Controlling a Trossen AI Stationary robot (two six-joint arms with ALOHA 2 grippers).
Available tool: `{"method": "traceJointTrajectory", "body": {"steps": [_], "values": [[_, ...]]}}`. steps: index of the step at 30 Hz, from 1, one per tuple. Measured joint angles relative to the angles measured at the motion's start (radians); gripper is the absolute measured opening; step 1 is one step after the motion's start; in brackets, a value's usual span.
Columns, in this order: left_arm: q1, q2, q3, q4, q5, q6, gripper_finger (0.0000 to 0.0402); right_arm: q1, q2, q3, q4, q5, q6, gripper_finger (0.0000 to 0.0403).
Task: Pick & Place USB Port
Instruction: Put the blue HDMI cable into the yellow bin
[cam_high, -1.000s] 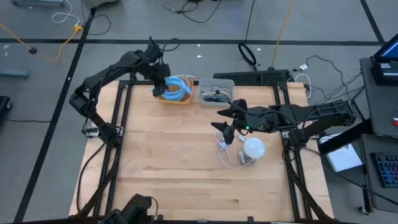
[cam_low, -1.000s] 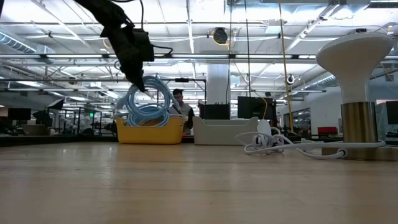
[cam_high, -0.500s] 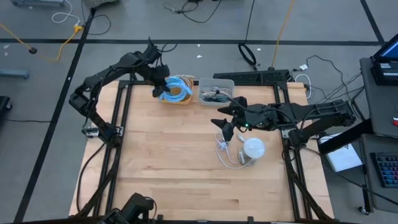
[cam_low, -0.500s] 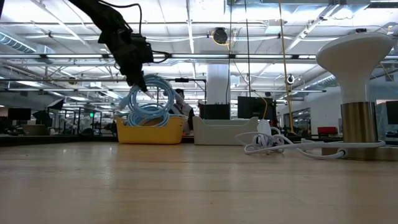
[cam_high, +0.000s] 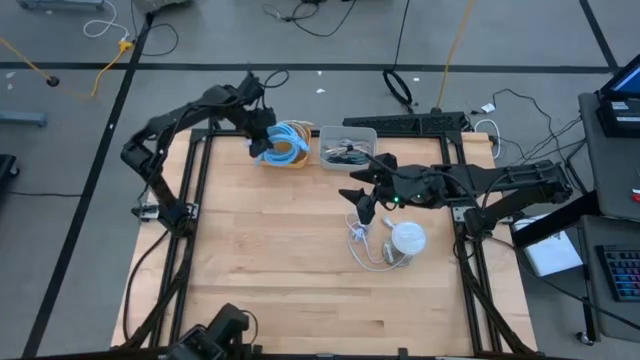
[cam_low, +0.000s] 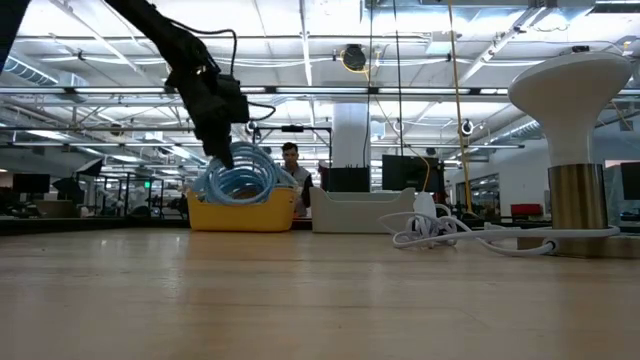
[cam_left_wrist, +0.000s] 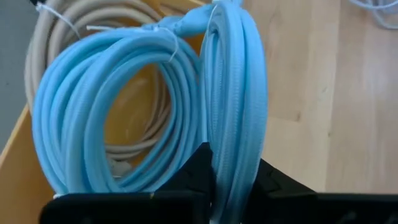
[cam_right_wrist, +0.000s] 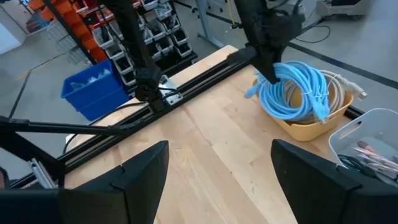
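My left gripper (cam_high: 262, 140) is shut on a coiled light-blue cable (cam_high: 286, 142) over the yellow basket (cam_high: 290, 161) at the table's far edge. The coil's lower loops (cam_low: 240, 185) sit in the basket (cam_low: 240, 213) on a beige cable (cam_left_wrist: 56, 37). My right gripper (cam_high: 362, 206) is open and hovers, touching nothing, just beyond a white round device (cam_high: 408, 238) and its loose white cable (cam_high: 366, 247) on the table. From the right wrist view the blue coil (cam_right_wrist: 295, 93) and the left gripper (cam_right_wrist: 270, 68) show ahead. My left gripper pinches several strands of the blue coil's upper side (cam_left_wrist: 233, 143) between its two fingers (cam_left_wrist: 194, 174), which lie across the strands. It comes from above, slanting down toward the basket. The coil hangs below the fingers, its lower part resting in the basket.
A clear bin (cam_high: 348, 148) of dark cables stands right of the basket; it also shows low as the pale bin (cam_low: 360, 212). The white device's stem (cam_low: 580, 190) stands tall on the right. Bare wood (cam_high: 270, 260) lies across the table's middle and near side.
My left gripper has come down, still shut on the blue coil. The coil, which hung tall above the basket, has sunk into it and slumped lower. My right gripper has shifted slightly toward the far edge.
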Motion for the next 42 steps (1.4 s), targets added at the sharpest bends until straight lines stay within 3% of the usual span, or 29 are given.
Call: {"method": "traceJointTrajectory", "body": {"steps": [3,8,11,28,42], "values": [[-0.015,0.018,0.002,0.014,-0.023,0.000,0.0035,0.000,0.000,0.000,0.000,0.000,0.000,0.0274],[-0.047,0.029,0.000,0.050,-0.178,-0.001,0.0033,0.001,0.000,0.000,0.000,-0.007,-0.001,0.0274],[-0.055,0.021,0.000,0.066,-0.219,-0.010,0.0033,0.001,0.000,0.000,0.000,-0.026,-0.002,0.0274],[-0.019,0.017,0.087,0.019,-0.248,-0.016,0.0033,0.001,0.000,0.000,0.023,-0.025,-0.011,0.0274],[0.014,0.078,0.090,-0.011,-0.187,-0.024,0.0033,0.000,0.000,0.000,0.045,-0.025,-0.029,0.0274]]}}
